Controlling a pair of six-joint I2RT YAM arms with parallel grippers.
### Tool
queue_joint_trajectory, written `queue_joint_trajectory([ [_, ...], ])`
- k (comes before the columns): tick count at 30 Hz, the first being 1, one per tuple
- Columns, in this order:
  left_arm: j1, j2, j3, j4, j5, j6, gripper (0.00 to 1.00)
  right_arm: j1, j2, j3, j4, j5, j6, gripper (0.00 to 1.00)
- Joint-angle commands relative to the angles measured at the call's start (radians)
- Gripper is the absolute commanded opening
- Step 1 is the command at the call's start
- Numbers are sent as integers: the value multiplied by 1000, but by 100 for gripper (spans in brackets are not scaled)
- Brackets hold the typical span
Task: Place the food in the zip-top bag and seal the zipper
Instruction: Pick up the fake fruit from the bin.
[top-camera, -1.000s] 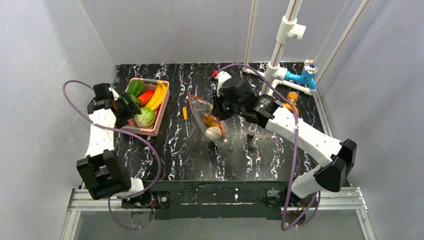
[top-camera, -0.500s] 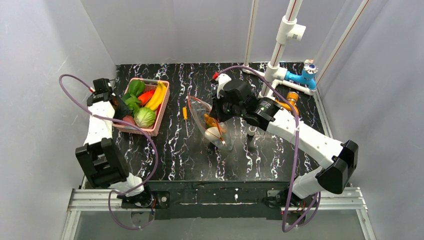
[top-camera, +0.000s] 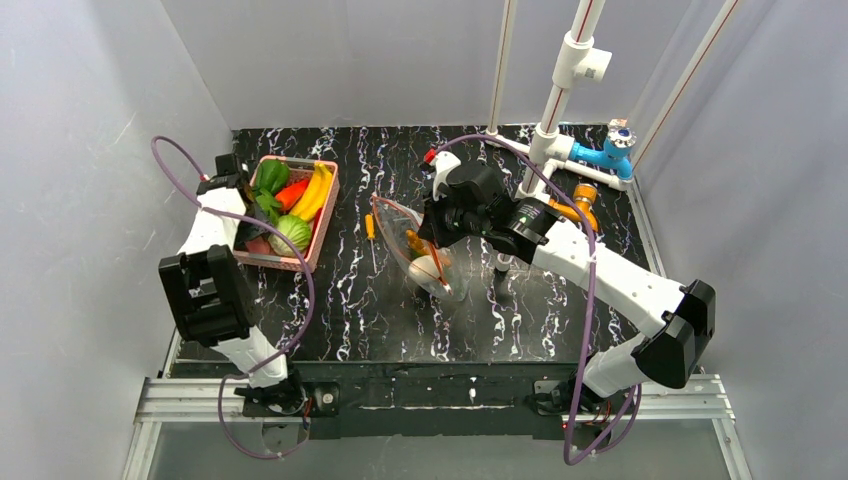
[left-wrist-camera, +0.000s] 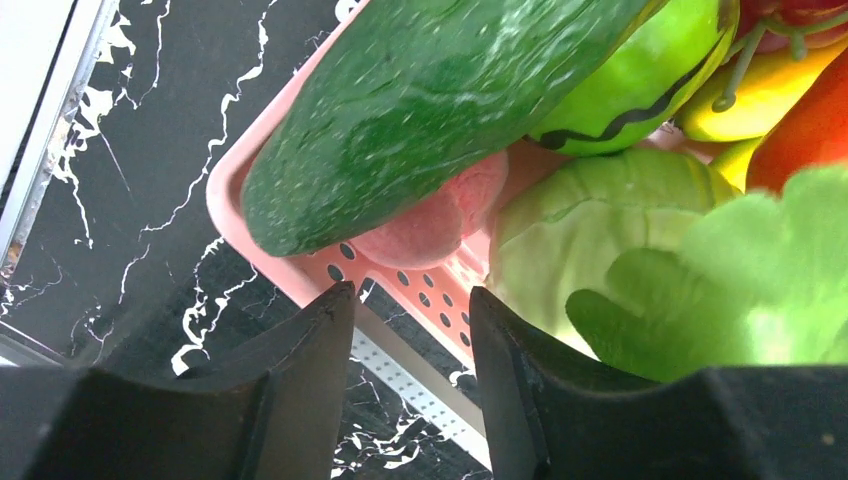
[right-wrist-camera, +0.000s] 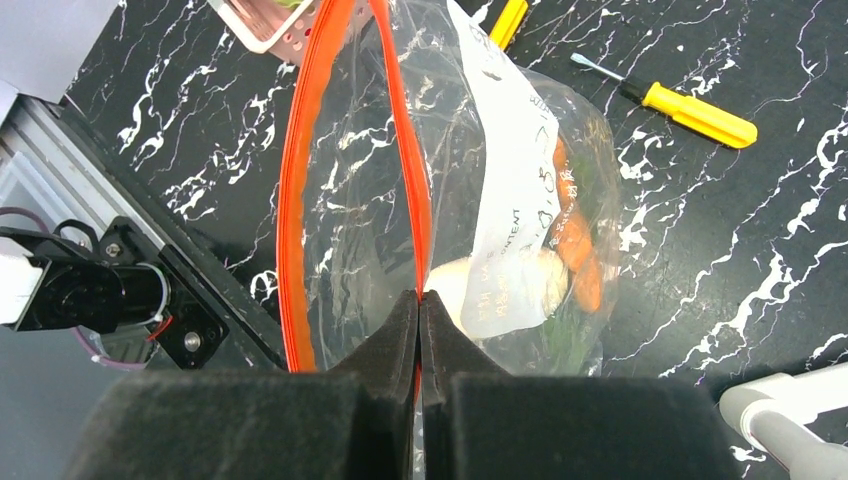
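Left wrist view: our left fingers (left-wrist-camera: 300, 400) stand parted and empty, the cucumber (left-wrist-camera: 430, 110) just beyond their tips in the basket (left-wrist-camera: 400, 290). Our right fingers (right-wrist-camera: 395, 340) pinch the zipper (right-wrist-camera: 297, 200) of the bag (right-wrist-camera: 360, 200), its mouth gaping ahead. We judge we're fetching food; next, close around the cucumber.

cucumber (left-wrist-camera: 420, 110): cut off at top edge | radish (right-wrist-camera: 450, 283): half behind label (right-wrist-camera: 505, 200)

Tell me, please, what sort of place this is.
Most likely a robotics lab test cell: a black marbled table boxed in by plain grey walls, two robot arms bolted at its near edge, and staged props such as a pink basket of toy produce.
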Motion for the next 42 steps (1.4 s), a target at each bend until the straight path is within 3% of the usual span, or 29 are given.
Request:
queue_joint_trajectory([
  [1, -19, 24, 54, -56, -108, -32, 46, -1, -34, 5, 47, -12, 1, 1],
  [6, -43, 76, 92, -52, -109, -31, 46, 0, -32, 6, 49, -11, 1, 1],
  [11, -62, 100, 111, -57, -126, -35, 54, -2, -34, 4, 49, -11, 3, 1],
  [19, -61, 143, 123, -63, -144, -45, 52, -4, -34, 4, 50, -11, 3, 1],
  [25, -61, 165, 85, -58, -154, -76, 51, -5, -34, 0, 52, -11, 10, 1],
  [30, -59, 149, 43, -10, -116, -77, 56, -5, -35, -2, 50, -39, 12, 1],
  [32, -60, 155, 43, -7, -90, -69, 52, -5, -35, 0, 49, -40, 13, 1],
  [37, -58, 131, 38, 9, -36, -52, 26, -5, -37, 3, 47, -39, 13, 1],
  [42, -59, 89, 58, -4, -20, -40, 18, -6, -33, 9, 50, -41, 15, 1],
])
